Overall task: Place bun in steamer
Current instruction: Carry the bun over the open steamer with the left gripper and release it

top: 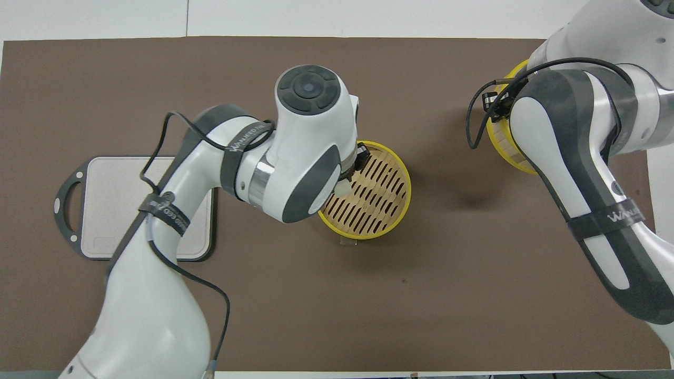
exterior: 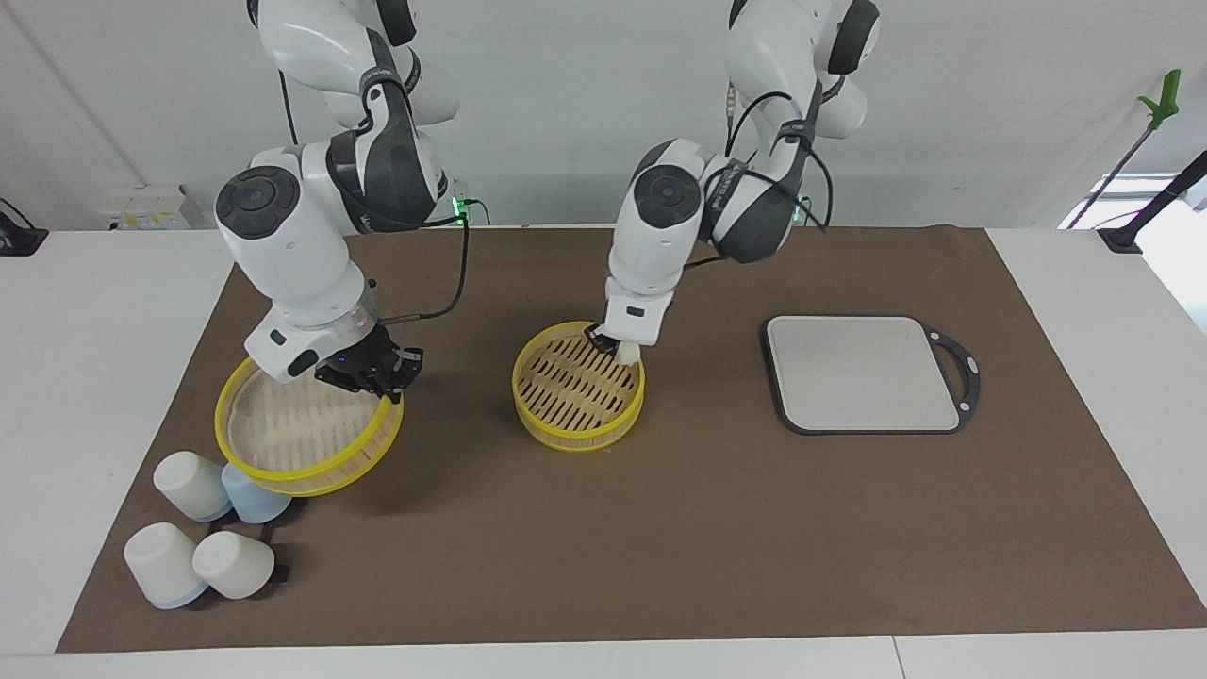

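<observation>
Brown matting (exterior: 660,528) covers the white table. Near its middle sits the steamer's lower tier (exterior: 578,389), slatted bottom bare. Over its rim nearest the board, the left gripper (exterior: 613,345) is clamped on the bun (exterior: 628,353). Toward the right arm's end, the right gripper (exterior: 385,389) pinches the rim of the upper tier (exterior: 306,434), held tilted just above four overturned cups (exterior: 203,533). A grey square board (exterior: 863,372) lies toward the left arm's end.
</observation>
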